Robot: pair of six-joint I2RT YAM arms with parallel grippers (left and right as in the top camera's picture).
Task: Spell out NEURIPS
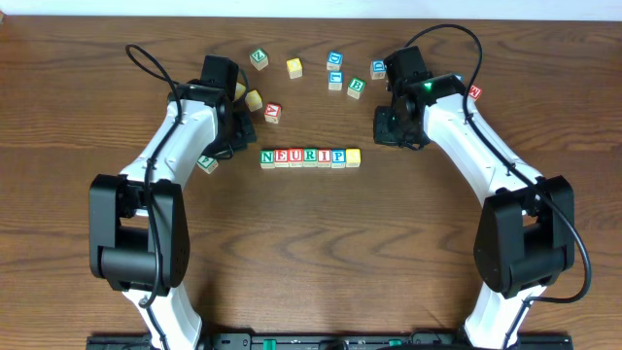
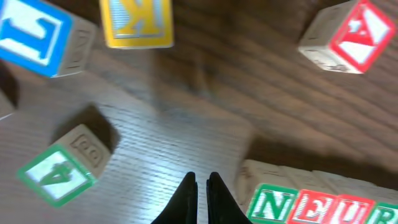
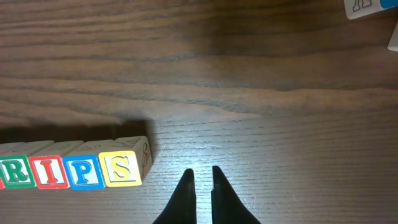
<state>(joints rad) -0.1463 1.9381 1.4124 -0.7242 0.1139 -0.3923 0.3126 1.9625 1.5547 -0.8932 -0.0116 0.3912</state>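
NEURIPS row: seven lettered wooden cubes, side by side and touching, at mid-table between the two arms. Reads N, E, U, R, I, P, S from left to right in the overhead view. N cube green-framed, at the left end; S cube yellow-framed, at the right end.

Left gripper: fingers pressed together, pinching nothing, tips just beside the N cube and not touching it.

Right gripper: fingers drawn together, pinching nothing, near the S cube with bare wood between.

Loose cubes, behind and beside the row: green 4 cube, yellow K cube, red-framed cube, and a scatter of blue and green cubes toward the far edge.
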